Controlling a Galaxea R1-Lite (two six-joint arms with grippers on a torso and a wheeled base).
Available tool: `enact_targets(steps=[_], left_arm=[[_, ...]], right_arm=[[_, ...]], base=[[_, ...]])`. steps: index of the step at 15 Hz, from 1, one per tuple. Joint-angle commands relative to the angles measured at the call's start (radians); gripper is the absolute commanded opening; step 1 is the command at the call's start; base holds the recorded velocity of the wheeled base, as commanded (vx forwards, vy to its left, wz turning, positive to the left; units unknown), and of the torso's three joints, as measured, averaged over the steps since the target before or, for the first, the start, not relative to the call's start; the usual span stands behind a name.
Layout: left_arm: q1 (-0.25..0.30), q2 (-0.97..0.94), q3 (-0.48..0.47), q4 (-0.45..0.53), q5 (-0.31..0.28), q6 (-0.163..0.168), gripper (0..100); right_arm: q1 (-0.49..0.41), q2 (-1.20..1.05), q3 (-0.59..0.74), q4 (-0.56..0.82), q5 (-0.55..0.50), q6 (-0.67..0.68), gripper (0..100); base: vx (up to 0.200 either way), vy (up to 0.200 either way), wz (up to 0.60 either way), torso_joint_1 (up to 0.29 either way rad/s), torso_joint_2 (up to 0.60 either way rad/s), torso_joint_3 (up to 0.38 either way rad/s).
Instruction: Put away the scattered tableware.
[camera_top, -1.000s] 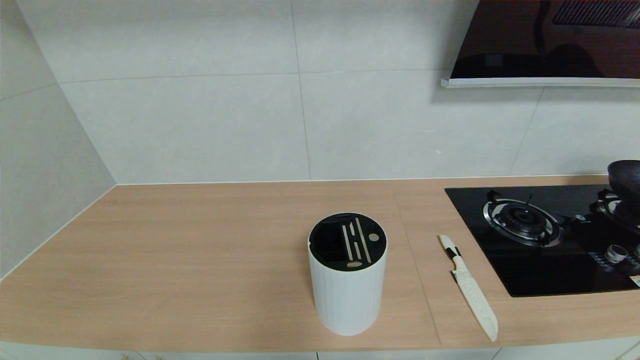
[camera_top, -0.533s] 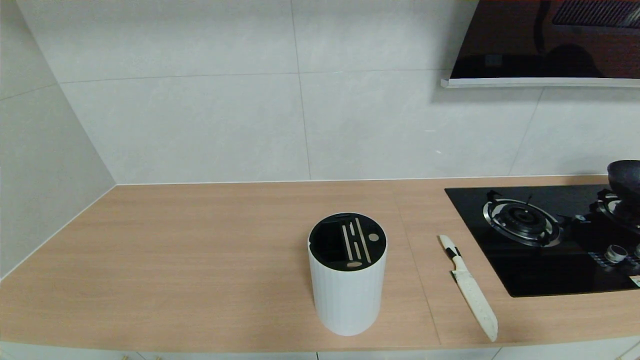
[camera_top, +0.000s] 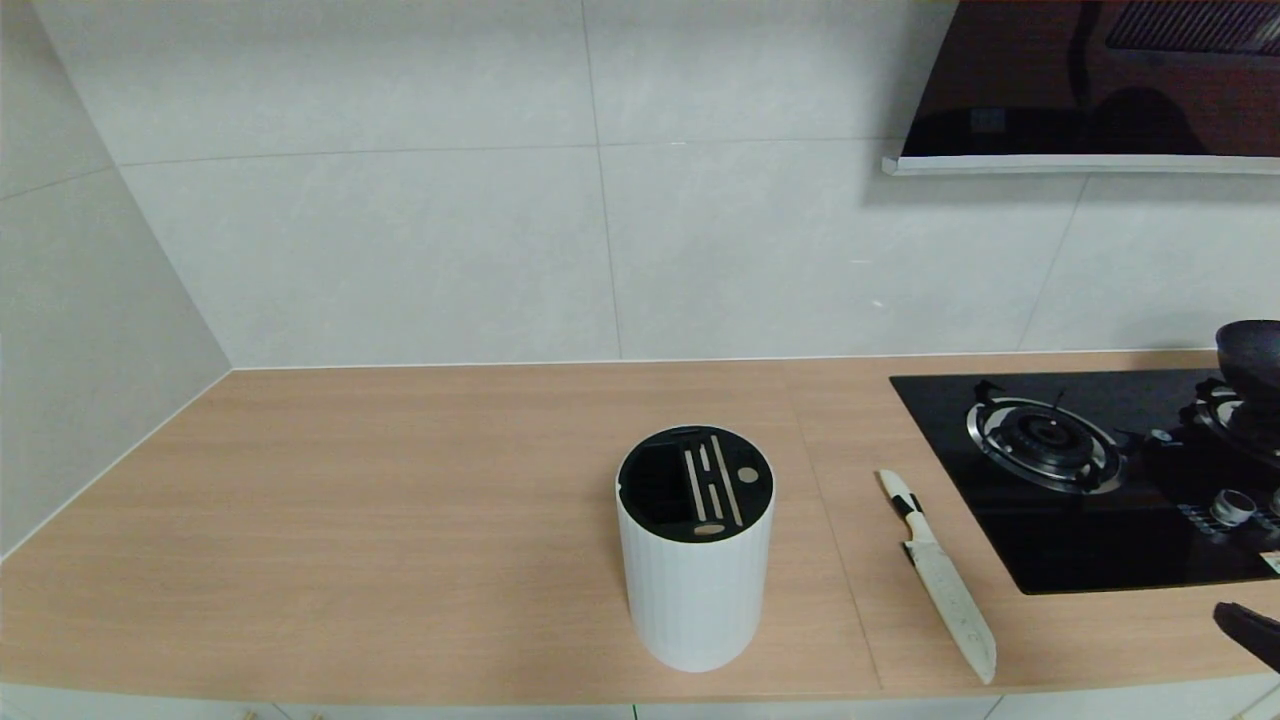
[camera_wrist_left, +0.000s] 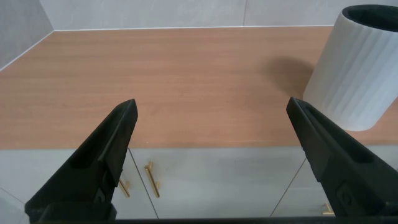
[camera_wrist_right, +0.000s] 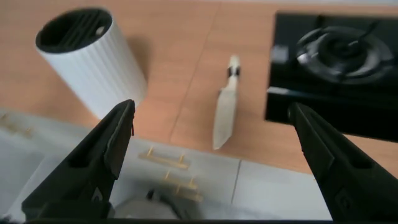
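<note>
Wooden desk (camera_top: 400, 500): upright white holder (camera_top: 695, 580) (black slotted top), knife (camera_top: 940, 580) lying near it. Left end effector (camera_wrist_left: 211, 106) and right end effector (camera_wrist_right: 211, 107) both spread wide.

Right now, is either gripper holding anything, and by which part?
Nothing is held: the left gripper and right gripper are open and empty, and the white kitchen knife lies untouched on the wooden counter.
</note>
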Motion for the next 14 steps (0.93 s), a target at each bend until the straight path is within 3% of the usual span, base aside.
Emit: enact_targets(steps=[1, 3, 9, 14], left_arm=[[0.000, 0.000, 0.000, 0.000, 0.000, 0.000, 100], [0.000, 0.000, 0.000, 0.000, 0.000, 0.000, 100], [0.000, 0.000, 0.000, 0.000, 0.000, 0.000, 100], [0.000, 0.000, 0.000, 0.000, 0.000, 0.000, 100]], right_arm=[[0.060, 0.189, -0.058, -0.007, -0.004, 0.001, 100], [0.071, 0.254, -0.078, -0.013, -0.004, 0.003, 100], [0.098, 0.611, -0.113, -0.308, -0.065, -0.002, 100], [0.108, 0.775, -0.172, -0.360, -0.066, -0.006, 100]], base=[[0.000, 0.000, 0.00, 0.000, 0.00, 0.000], [0.000, 0.000, 0.00, 0.000, 0.00, 0.000], [0.000, 0.000, 0.00, 0.000, 0.00, 0.000], [0.000, 0.000, 0.00, 0.000, 0.00, 0.000]])
